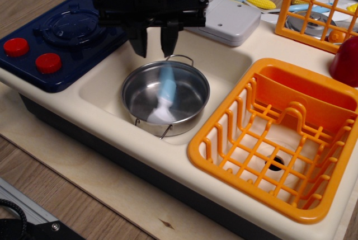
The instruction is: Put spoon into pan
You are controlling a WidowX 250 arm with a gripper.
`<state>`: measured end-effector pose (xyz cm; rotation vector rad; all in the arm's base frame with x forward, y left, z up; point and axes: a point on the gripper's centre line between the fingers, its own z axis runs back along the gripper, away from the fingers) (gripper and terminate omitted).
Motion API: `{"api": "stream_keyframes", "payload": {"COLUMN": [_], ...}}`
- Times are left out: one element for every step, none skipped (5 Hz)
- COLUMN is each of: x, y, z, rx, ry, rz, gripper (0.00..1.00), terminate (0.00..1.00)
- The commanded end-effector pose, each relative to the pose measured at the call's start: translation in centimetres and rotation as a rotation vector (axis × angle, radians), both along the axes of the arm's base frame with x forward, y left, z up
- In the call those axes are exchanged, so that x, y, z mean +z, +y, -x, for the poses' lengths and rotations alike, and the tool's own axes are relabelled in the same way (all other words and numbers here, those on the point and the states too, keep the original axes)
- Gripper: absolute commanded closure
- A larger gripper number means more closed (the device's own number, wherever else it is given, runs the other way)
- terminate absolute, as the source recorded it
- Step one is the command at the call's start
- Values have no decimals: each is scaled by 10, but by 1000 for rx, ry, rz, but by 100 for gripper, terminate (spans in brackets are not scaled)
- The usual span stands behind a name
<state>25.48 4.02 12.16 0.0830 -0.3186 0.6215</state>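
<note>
The steel pan (187,86) sits in the cream sink (224,55). The spoon (164,97), light blue handle and white bowl, shows motion-blurred inside the pan, with its bowl toward the near rim and its handle pointing up and away. My black gripper (154,41) hangs just above the pan's far rim. Its two fingers (139,41) are spread apart with nothing between them. The spoon is free of the gripper.
A dark blue toy stove (67,33) with red knobs (48,62) lies to the left. A grey faucet block (224,20) stands behind the sink. An orange dish rack (279,139) sits to the right. An orange wire basket (319,10) and a red object (347,61) are at the back right.
</note>
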Motion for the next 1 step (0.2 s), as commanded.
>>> {"api": "stream_keyframes", "payload": {"x": [10], "y": [2], "z": [-3], "rx": [7], "ry": [-39], "rz": [-7], "gripper": [0], "terminate": [100]}}
